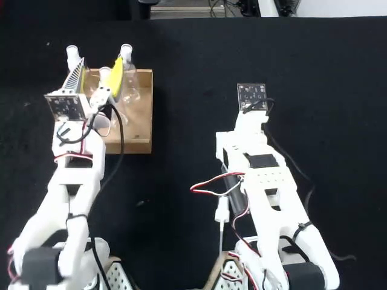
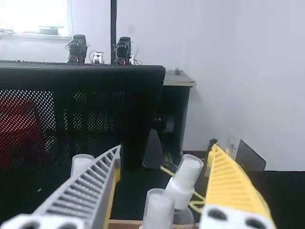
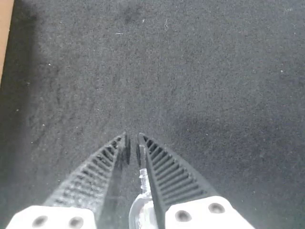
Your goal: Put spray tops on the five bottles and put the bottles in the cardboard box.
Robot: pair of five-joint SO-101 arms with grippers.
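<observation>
The cardboard box [image 1: 138, 130] sits at the far left of the black table. Clear bottles with white spray tops stand in it, among them one [image 1: 126, 52] at the far edge. My left gripper [image 1: 97, 69] hovers over the box, open, its grey finger [image 2: 90, 191] and yellow finger [image 2: 228, 186] spread either side of two spray tops [image 2: 188, 169] without touching them. A third top [image 2: 81, 164] stands outside the grey finger. My right gripper [image 3: 133, 138] hangs low over the mat, shut on nothing; a clear bottle's bare neck shows behind the black fingers.
The right arm [image 1: 260, 175] is folded over the table's middle right, with red and white cables [image 1: 214, 184] looping beside it. A strip of the box's edge [image 3: 5, 33] shows in the right wrist view. Black mat stretches between and beyond the arms.
</observation>
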